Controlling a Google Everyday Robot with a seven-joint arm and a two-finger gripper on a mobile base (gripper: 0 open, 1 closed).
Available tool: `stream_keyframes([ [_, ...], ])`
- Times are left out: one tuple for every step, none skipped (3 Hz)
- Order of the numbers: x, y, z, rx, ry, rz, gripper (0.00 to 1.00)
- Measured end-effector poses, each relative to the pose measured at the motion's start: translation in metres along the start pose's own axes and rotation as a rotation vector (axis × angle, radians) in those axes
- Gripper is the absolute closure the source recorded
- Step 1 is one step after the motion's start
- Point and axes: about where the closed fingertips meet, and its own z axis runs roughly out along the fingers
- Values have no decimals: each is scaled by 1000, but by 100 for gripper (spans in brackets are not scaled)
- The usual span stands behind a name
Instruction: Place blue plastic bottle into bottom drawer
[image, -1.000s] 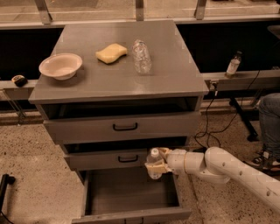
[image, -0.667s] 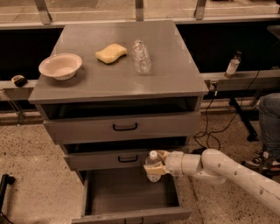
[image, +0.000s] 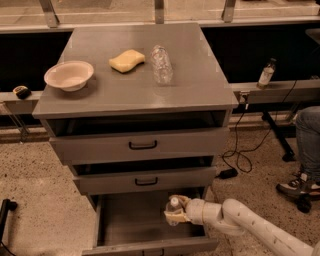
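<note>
My gripper (image: 174, 213) reaches in from the lower right on a white arm. It is shut on the blue plastic bottle (image: 173, 206), a small clear bottle held upright with its white cap on top. The gripper holds the bottle inside the open bottom drawer (image: 131, 222), over the right part of its grey tray, just below the middle drawer's front. I cannot tell whether the bottle's base touches the drawer floor.
On the cabinet top (image: 200, 85) stand a white bowl (image: 69, 75), a yellow sponge (image: 127, 60) and a crinkled clear bottle (image: 161, 64) lying down. A tiny dark-capped bottle (image: 266, 74) stands on the right ledge. A person's leg (image: 306, 150) and cables are at the right.
My gripper has moved down and slightly left with the bottle, from in front of the middle drawer into the open bottom drawer. Nothing on the cabinet top has moved.
</note>
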Motion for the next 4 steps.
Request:
stream_keyframes([
  [40, 7, 10, -24, -24, 1, 100],
  [60, 12, 20, -51, -29, -8, 100],
  [75, 18, 29, -61, -5, -47, 81],
  [93, 21, 34, -71, -6, -19, 57],
])
